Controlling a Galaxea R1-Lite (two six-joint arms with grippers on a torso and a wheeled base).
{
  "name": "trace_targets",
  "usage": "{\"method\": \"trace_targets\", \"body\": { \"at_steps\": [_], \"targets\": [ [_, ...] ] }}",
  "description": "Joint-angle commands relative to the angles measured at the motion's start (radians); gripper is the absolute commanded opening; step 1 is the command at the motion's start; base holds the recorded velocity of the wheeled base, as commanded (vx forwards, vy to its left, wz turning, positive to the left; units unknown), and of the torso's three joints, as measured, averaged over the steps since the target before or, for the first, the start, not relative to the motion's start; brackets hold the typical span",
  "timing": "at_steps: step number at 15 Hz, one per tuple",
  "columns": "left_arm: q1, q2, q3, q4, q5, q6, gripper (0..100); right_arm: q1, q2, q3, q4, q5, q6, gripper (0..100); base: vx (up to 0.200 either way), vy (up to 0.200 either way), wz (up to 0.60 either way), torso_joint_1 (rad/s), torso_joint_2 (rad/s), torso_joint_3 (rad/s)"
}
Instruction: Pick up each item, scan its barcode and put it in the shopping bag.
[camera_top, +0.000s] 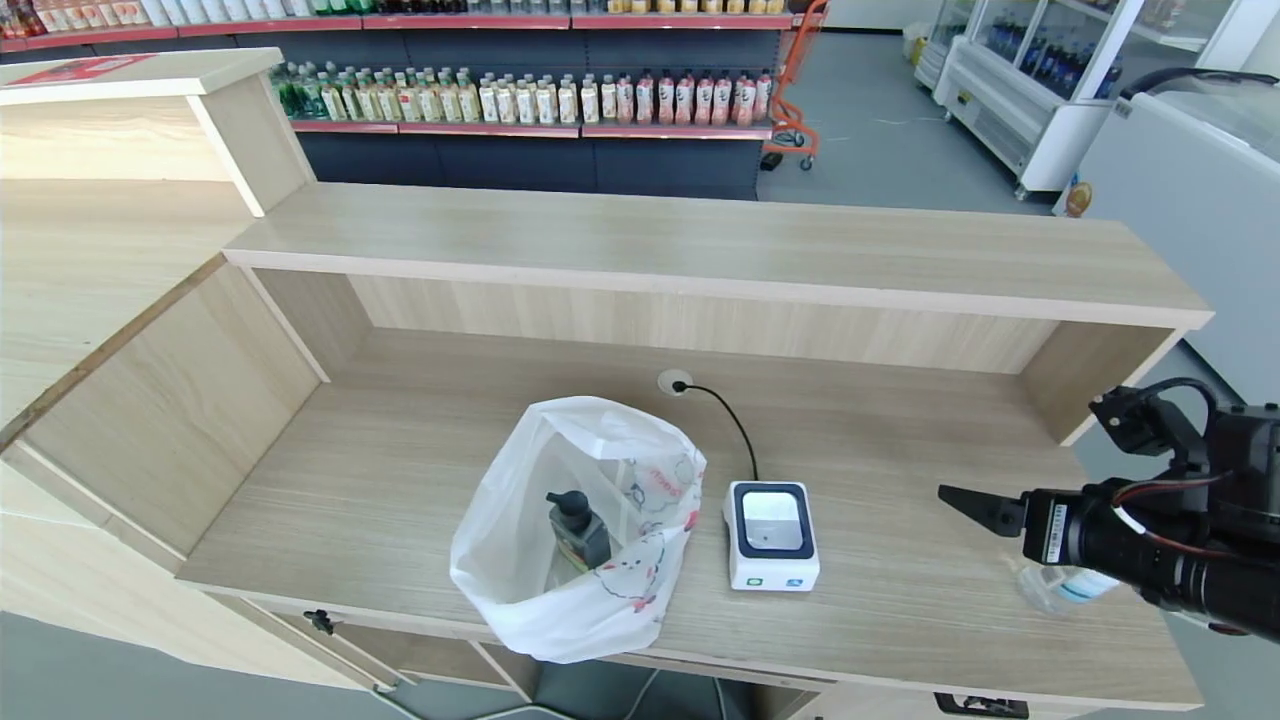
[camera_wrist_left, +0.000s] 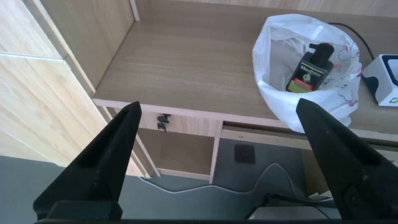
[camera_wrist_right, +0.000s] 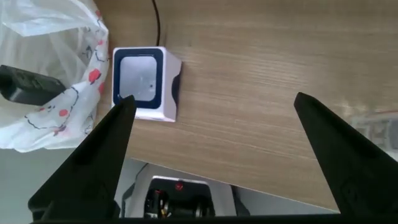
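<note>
Right gripper (camera_wrist_right: 214, 102), jaws parted, hovers beside bottle (camera_top: 1060, 588).

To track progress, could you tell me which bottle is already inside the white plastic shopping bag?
The dark pump-top bottle, standing inside the white shopping bag; the clear plastic bottle is out on the wooden counter.

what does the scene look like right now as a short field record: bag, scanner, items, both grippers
surface: light wooden counter
bag: white plastic shopping bag, open, at the counter's front edge
in bag: dark pump bottle, upright
scanner: white barcode scanner with a dark blue frame, right of the bag, black cable running to the back
not yet bagged: clear plastic bottle, on the counter, partly hidden by the right arm
left gripper: open, empty, off the counter's front edge
right gripper: open, empty, above the counter right of the scanner
</note>
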Motion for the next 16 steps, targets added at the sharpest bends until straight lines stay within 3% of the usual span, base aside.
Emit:
{"method": "trace_targets", "body": {
  "at_steps": [1, 9, 12, 16],
  "targets": [
    [0.000, 0.000, 0.000, 0.000, 0.000, 0.000, 100, -0.003, -0.052, 0.018, 0.016, 0.000, -0.029, 100, 0.000, -0.200, 0.00, 0.002, 0.00, -0.002],
    [0.000, 0.000, 0.000, 0.000, 0.000, 0.000, 100, 0.003, -0.092, 0.110, 0.017, 0.000, -0.043, 100, 0.000, -0.200, 0.00, 0.001, 0.00, 0.002],
    [0.000, 0.000, 0.000, -0.002, 0.000, -0.002, 100, -0.009, -0.107, 0.189, 0.039, -0.015, -0.119, 100, 0.000, 0.000, 0.00, 0.000, 0.00, 0.000],
    [0.000, 0.000, 0.000, 0.000, 0.000, 0.000, 100, -0.013, -0.168, 0.313, 0.074, -0.136, -0.158, 100, 0.000, 0.000, 0.00, 0.000, 0.00, 0.000]
  ]
}}
